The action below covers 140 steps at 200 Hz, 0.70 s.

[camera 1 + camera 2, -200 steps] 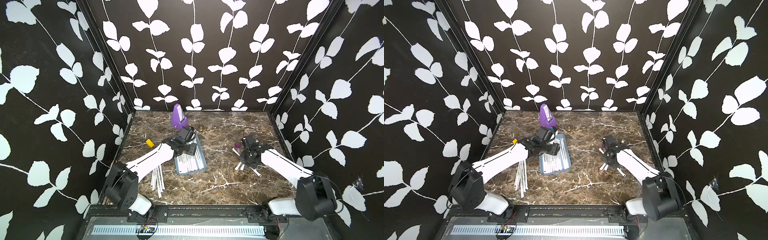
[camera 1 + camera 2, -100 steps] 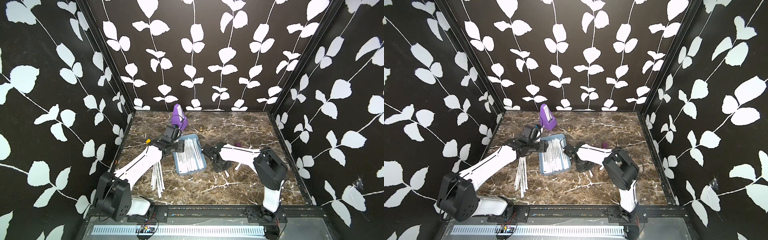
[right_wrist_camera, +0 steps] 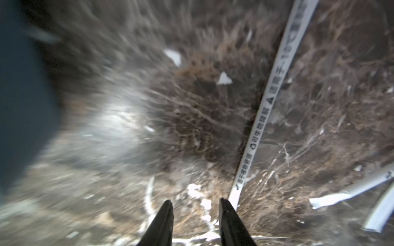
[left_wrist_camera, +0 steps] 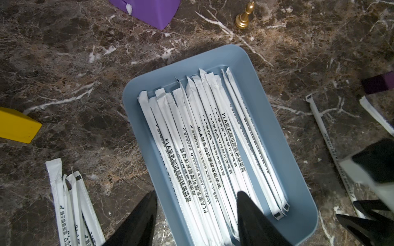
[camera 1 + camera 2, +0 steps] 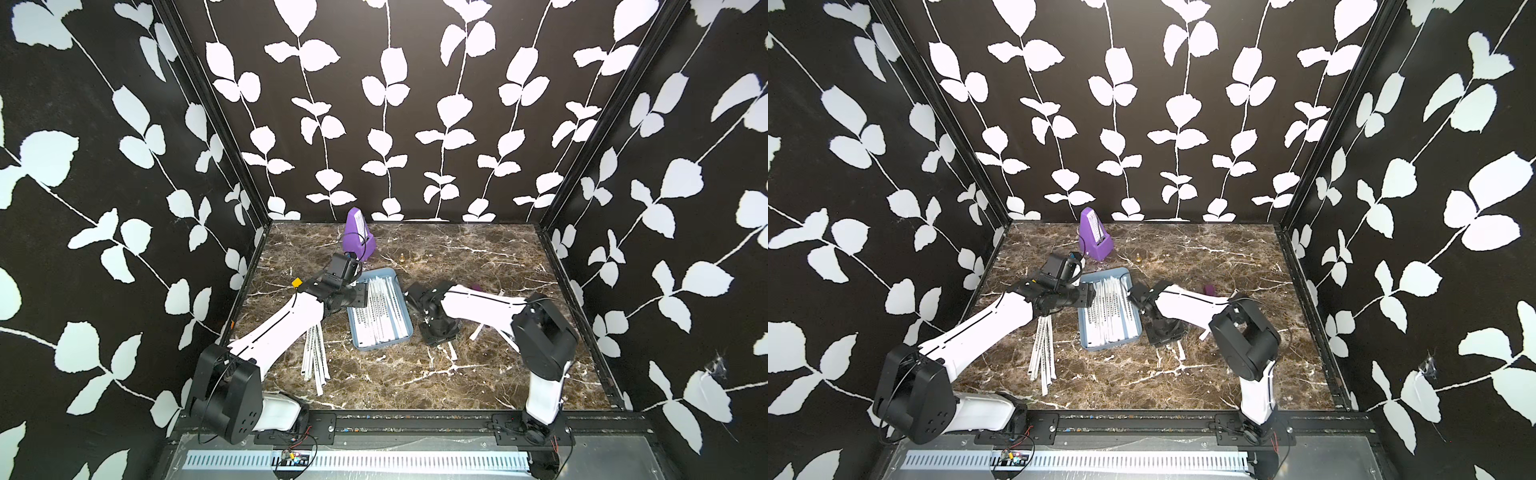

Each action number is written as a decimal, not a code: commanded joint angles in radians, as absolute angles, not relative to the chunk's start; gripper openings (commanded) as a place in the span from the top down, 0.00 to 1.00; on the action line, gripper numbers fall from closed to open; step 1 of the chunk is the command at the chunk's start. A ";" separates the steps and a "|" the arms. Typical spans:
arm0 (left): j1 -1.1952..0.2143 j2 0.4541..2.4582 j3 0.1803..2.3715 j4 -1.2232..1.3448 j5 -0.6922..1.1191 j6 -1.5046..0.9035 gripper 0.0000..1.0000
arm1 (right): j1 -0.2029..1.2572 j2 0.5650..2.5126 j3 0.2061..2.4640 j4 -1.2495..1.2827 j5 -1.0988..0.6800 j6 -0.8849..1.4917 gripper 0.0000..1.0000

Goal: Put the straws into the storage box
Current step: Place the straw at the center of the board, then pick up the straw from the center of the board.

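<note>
Brown marble surface [image 5: 415, 374], black walls with white leaf print. Centre-left on it sits the storage box [image 4: 266, 110], long side running near to far, with a layer of straws [image 4: 204, 149] lying lengthwise inside. A bundle of loose straws [image 5: 314, 357] lies on the surface left of the box, and a few stray straws [image 5: 478, 331] lie to its right. Over the box's left wall hangs the left claw [image 4: 196, 192], partly open and empty, one finger outside and one above the boxed straws. Just right of the box, low over the surface, is the right claw [image 3: 195, 201], jaws partly apart with nothing between them; one straw end lies just beside a finger. Just behind the box stands a purple metronome [image 5: 358, 232].
</note>
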<state>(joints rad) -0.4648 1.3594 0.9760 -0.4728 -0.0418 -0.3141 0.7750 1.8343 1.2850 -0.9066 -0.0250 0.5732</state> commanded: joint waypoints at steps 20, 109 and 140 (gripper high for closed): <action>-0.442 1.324 0.963 -0.494 -0.039 -0.305 0.38 | 0.620 1.776 1.250 -0.861 -0.095 0.580 0.68; -0.434 1.344 0.947 -0.497 -0.031 -0.314 0.38 | 0.636 1.948 1.346 -0.846 -0.034 0.512 0.73; -0.428 1.342 0.942 -0.495 -0.029 -0.317 0.38 | 0.654 1.960 1.355 -0.858 0.003 0.519 0.89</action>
<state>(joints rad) -0.4374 1.3586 0.9588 -0.4736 -0.0372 -0.3141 0.6376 1.9427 1.3170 -0.8589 -0.0441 0.5209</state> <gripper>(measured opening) 0.618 0.161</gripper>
